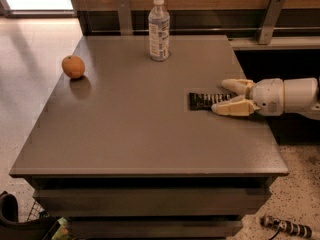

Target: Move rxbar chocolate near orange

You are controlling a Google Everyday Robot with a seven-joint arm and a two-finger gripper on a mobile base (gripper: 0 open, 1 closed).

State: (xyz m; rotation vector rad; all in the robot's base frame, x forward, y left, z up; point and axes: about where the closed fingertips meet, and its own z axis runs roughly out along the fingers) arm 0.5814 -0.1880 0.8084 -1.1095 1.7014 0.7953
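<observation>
The rxbar chocolate (200, 101), a flat black bar with white lettering, lies on the right part of the grey table (135, 134). My gripper (220, 97) reaches in from the right edge, low over the table. Its two cream fingers (231, 108) lie along the far and near sides of the bar's right end. The orange (73, 66) sits near the table's far left edge, well away from the bar and the gripper.
A clear plastic water bottle (159, 29) stands upright at the back middle of the table. A wooden rail with metal brackets (270, 19) runs behind the table. On the floor are a dark bag (15, 221) at the front left and a small tool (285, 226) at the front right.
</observation>
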